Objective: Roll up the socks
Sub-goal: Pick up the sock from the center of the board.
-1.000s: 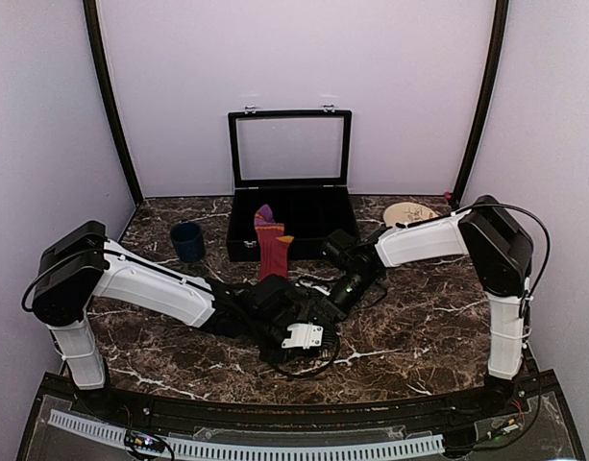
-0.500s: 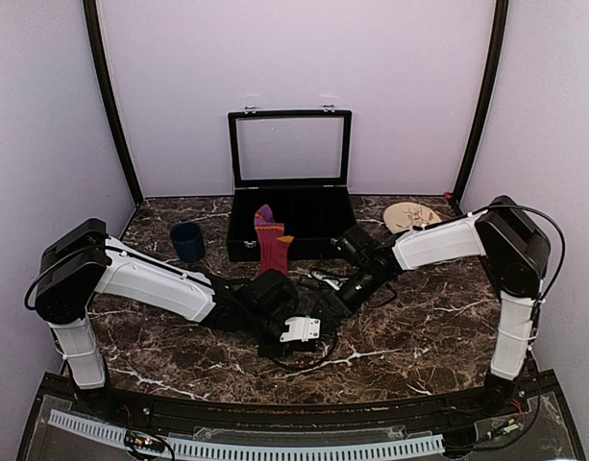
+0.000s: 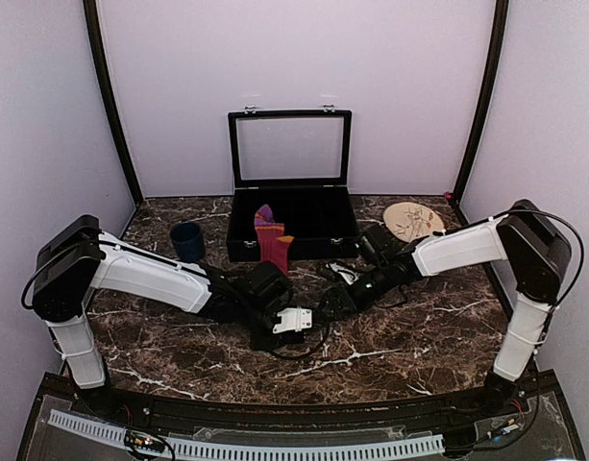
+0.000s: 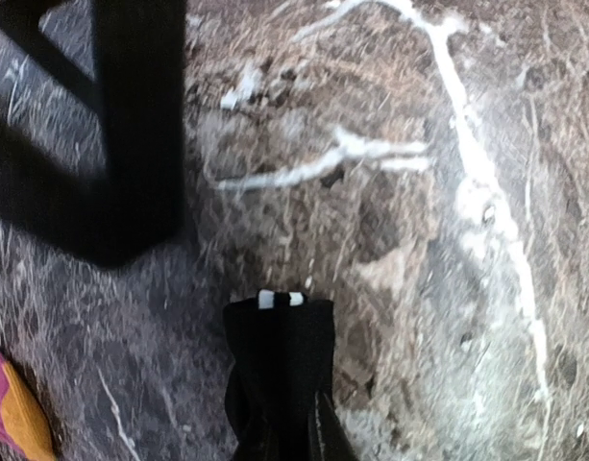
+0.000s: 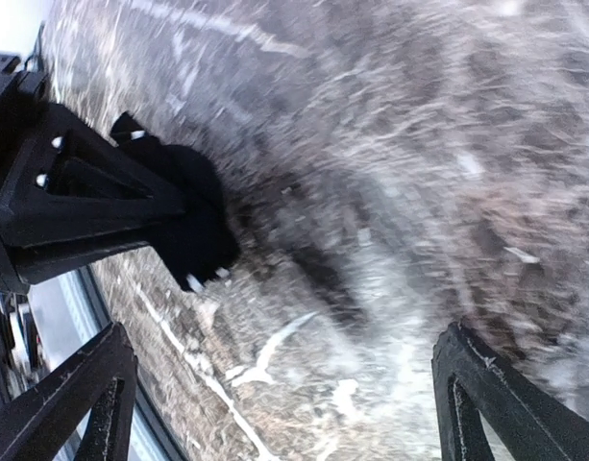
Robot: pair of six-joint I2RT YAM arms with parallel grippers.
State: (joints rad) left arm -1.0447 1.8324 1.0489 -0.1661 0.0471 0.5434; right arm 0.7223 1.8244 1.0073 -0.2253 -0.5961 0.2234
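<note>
The counter (image 3: 419, 336) carries an open box (image 3: 238, 230), which sits well beyond both sets of jaws. The red sock (image 3: 272, 252) lies draped against the box's front, beyond the left jaws and touching neither pair. The black sock (image 4: 280, 355) is pinched in the clenched left jaws, its white-striped end poking past their tips. The right jaws stand spread and empty, facing it from just beside. Both socks look light and limp, likely to sag and fold rather than slide. A flat end, toe or cuff, seems the best hold for starting a roll.
</note>
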